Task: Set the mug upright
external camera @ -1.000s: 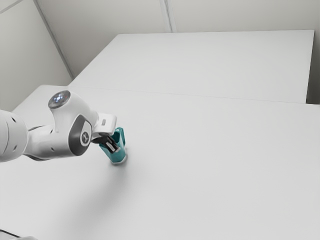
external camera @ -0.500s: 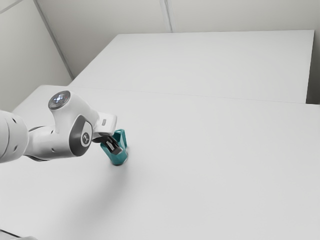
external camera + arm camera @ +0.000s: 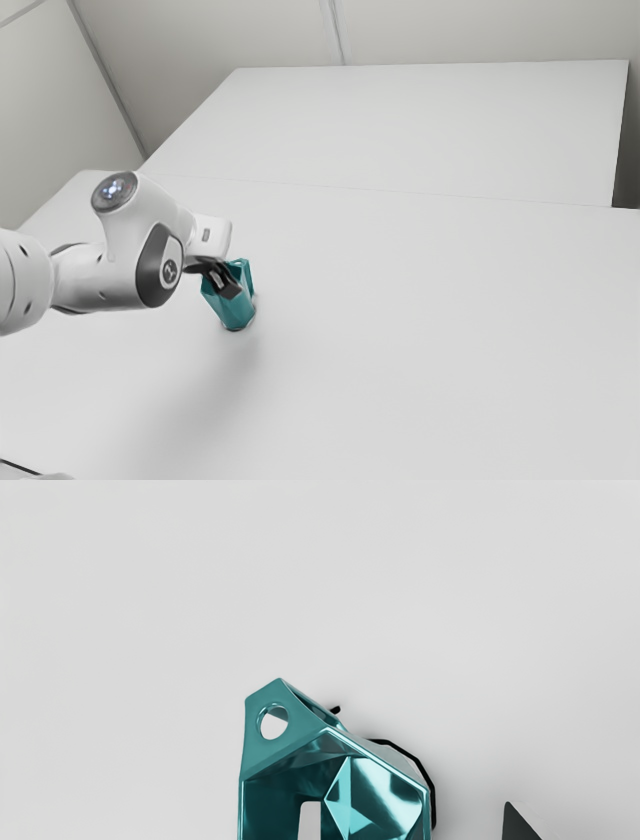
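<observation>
Two fingers (image 3: 514, 826) of the gripper (image 3: 228, 288) are held apart, one placed inside the teal mug (image 3: 380, 797), the other kept clear of its outer wall. The mug's open mouth is turned up toward the gripper; beneath, its base is set toward the white table (image 3: 450, 350).

The wrist view's edge crops the mug (image 3: 262, 752) and both fingers (image 3: 516, 827), the exterior view's left edge the arm (image 3: 90, 278)
</observation>
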`<state>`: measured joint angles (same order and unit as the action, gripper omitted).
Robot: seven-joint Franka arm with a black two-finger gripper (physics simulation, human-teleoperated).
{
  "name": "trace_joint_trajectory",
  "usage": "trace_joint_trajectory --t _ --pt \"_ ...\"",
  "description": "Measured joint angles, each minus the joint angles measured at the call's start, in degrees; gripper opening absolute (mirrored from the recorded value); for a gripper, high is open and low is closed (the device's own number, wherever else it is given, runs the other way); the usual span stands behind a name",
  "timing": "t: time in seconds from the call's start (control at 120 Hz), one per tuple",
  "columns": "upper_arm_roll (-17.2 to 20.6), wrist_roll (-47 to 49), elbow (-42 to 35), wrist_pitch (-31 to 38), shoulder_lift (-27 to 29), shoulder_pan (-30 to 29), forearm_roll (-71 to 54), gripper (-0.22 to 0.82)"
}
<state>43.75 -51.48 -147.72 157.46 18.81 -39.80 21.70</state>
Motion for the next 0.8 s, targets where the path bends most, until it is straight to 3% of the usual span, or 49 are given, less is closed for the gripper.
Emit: trace_joint_trajectory --t 0.133,0.267,0.367,0.483,0.558,0.667,0.8 --pt "-0.02 0.0 4.19 -2.48 1.61 -0.38 0.46 0.35" --pt "-1.28 1.44 17.74 -11.28 0.09 -1.27 -0.38 0.4" --pt "-6.91 5.69 35.27 -23.14 -8.85 4.86 -10.87 0.47" --pt "-19.39 12.8 55.85 -40.3 -23.37 20.42 -21.41 0.53" --pt "-24.48 18.03 64.88 -50.68 -29.35 26.66 -24.7 0.55" --pt "-27.18 24.89 70.41 -61.45 -32.4 30.15 -26.24 0.57" --pt "-28.11 31.77 71.19 -68.7 -33.05 30.59 -26.3 0.59"
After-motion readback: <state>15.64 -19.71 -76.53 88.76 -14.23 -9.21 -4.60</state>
